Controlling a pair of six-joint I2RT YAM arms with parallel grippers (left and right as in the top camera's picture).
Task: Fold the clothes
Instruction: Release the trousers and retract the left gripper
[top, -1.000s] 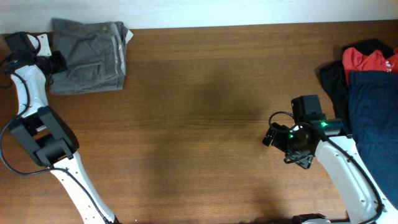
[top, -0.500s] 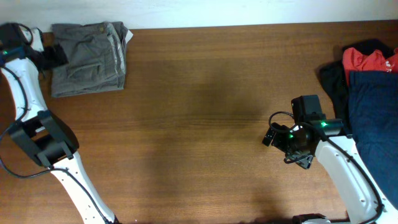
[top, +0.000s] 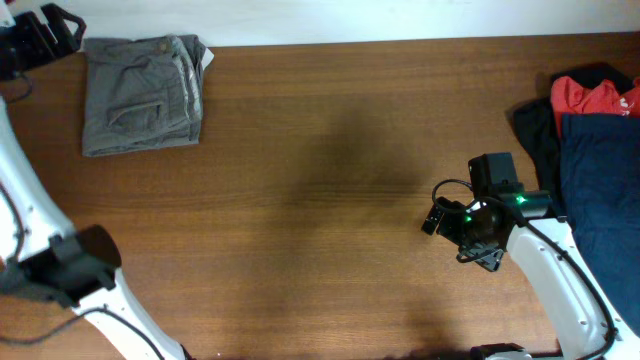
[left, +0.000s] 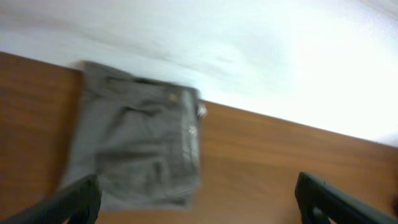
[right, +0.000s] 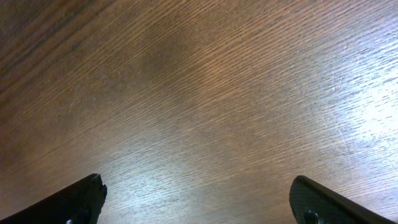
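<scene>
Already folded, the clothes (top: 143, 95) lie on the table (top: 330, 200).

No legible text anywhere, white label (top: 209, 57) on the grey-olive shorts (top: 140, 95) too small to read

Wood-grain table (right: 199, 93) — jaws wide apart

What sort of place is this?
Probably a robotics lab bench, not a home: white left arm and right arm at a wooden table, with folded grey shorts and a heap of other clothes.
</scene>
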